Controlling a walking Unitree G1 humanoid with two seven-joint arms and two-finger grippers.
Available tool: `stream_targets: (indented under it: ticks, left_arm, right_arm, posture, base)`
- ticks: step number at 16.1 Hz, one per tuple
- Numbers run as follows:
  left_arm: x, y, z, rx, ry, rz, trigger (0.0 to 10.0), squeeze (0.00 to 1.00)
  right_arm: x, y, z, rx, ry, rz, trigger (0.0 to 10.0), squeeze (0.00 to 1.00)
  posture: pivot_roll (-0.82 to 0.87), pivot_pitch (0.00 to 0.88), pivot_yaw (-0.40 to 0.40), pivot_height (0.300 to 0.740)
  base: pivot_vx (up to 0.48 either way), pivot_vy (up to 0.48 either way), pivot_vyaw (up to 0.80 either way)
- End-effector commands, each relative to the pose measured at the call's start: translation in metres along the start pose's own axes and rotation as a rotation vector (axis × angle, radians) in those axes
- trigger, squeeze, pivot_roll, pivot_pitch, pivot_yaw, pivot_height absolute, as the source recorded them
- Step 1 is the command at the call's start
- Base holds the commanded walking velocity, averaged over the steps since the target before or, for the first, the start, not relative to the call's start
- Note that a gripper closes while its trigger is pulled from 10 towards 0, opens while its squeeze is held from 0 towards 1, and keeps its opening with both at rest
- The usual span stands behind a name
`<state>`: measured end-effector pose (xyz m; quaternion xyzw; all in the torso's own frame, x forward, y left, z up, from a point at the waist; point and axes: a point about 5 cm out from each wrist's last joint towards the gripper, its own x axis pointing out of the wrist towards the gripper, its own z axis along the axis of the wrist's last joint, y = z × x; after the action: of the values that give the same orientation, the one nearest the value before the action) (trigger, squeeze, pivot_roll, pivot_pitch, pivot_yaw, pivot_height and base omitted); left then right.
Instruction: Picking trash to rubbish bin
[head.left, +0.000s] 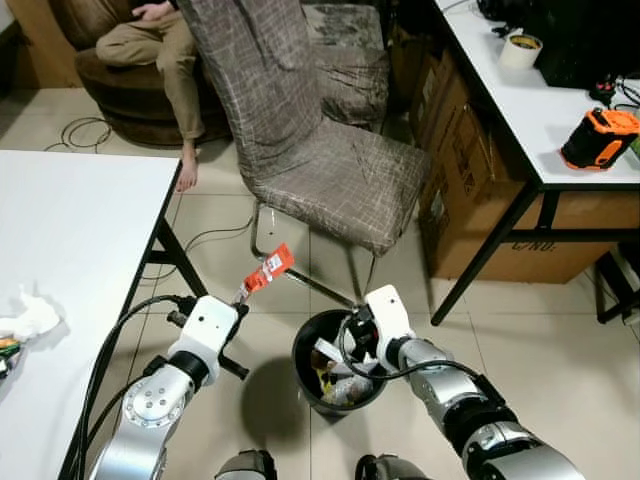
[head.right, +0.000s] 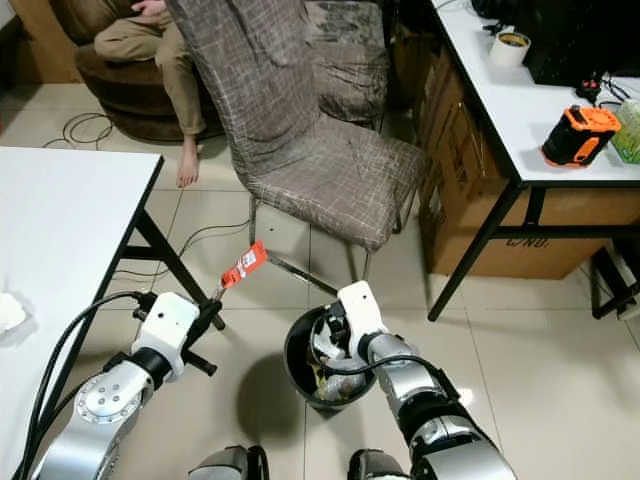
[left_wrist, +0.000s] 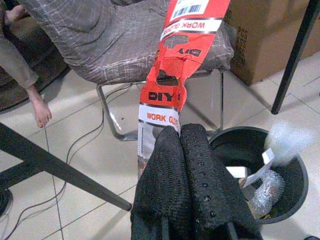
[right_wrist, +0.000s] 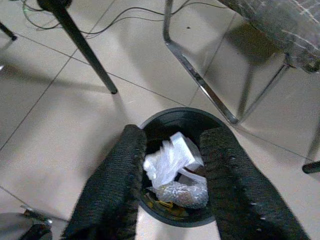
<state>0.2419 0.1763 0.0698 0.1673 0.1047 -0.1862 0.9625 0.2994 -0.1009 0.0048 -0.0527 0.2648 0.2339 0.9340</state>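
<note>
On the tiled floor between the two arms stood the black rubbish bin (head.left: 305, 372), already holding white paper scraps and a wad of bubble wrap. Left gripper (head.left: 240, 297) was closed on the near end of a red-orange glove package card (head.left: 270, 269), printed "DIY" and "WORK GLOVES"; the card stuck up and away from the fingers, left of the bin rim and apart from it, above bare tile. Right gripper (right_wrist: 170, 175) hung directly over the bin mouth with its two fingers spread apart and nothing between them. Beyond the bin stood a fabric-covered chair (head.left: 330, 170). A white table (head.left: 70, 260) lay to the left, crumpled tissue (head.left: 30, 315) on it. A seated person's leg (head.left: 183, 90) showed at far left.
</note>
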Motion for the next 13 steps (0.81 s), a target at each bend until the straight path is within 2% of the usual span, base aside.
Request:
stream_targets:
  ticks: [1,4,5,6,7,8,9,10,12,13]
  left_arm:
    - [-0.003,-0.001,-0.001,-0.008,0.011,-0.011,10.0,0.00]
    - [-0.004,-0.002,0.000,-0.012,0.013,-0.015,10.0,0.00]
    - [0.000,-0.005,0.002,-0.030,0.007,-0.031,10.0,0.00]
    - [0.010,-0.016,0.003,-0.059,0.005,-0.091,10.0,0.00]
    - [0.019,-0.024,0.002,-0.077,0.017,-0.126,10.0,0.00]
    - [0.043,-0.049,-0.004,-0.107,0.050,-0.229,10.0,0.00]
    - [0.057,-0.063,-0.004,-0.110,0.056,-0.275,10.0,0.00]
    - [0.060,-0.067,-0.004,-0.111,0.056,-0.287,10.0,0.00]
    - [0.085,-0.084,0.006,-0.154,0.082,-0.339,10.0,0.00]
    - [0.091,-0.089,0.009,-0.158,0.094,-0.357,10.0,0.00]
  right_arm:
    - [0.000,-0.003,0.002,0.002,-0.010,-0.017,10.0,1.00]
    - [0.000,-0.006,0.003,-0.021,-0.009,-0.036,10.0,1.00]
    - [-0.001,-0.009,0.004,-0.035,-0.014,-0.061,10.0,1.00]
    - [-0.005,-0.017,0.005,-0.020,-0.039,-0.103,10.0,1.00]
    - [-0.009,-0.022,0.003,0.000,-0.060,-0.127,10.0,0.00]
    - [-0.033,-0.031,-0.008,0.037,-0.130,-0.193,10.0,0.00]
    - [-0.054,-0.034,-0.016,0.053,-0.154,-0.229,10.0,0.00]
    - [-0.060,-0.035,-0.018,0.059,-0.158,-0.240,10.0,0.00]
    - [-0.097,-0.032,-0.023,0.047,-0.175,-0.271,10.0,0.00]
    - [-0.108,-0.028,-0.022,0.043,-0.177,-0.255,10.0,0.00]
  posture:
    - [0.05,0.192,-0.002,0.740]
    - [0.04,0.190,-0.003,0.740]
    - [0.03,0.187,-0.002,0.740]
    - [0.03,0.187,-0.002,0.740]
    - [-0.01,0.178,0.004,0.740]
    - [-0.08,0.174,0.030,0.740]
    - [-0.12,0.174,0.053,0.740]
    - [-0.12,0.174,0.053,0.740]
    - [-0.16,0.176,0.080,0.740]
    - [-0.20,0.179,0.109,0.740]
  base:
    - [0.000,0.000,0.00]
    - [0.000,0.000,0.00]
    - [0.000,0.000,0.00]
    - [0.000,0.000,0.00]
    - [0.000,0.000,0.00]
    - [0.000,0.000,0.00]
    - [0.000,0.000,0.00]
    - [0.000,0.000,0.00]
    - [0.000,0.000,0.00]
    - [0.000,0.000,0.00]
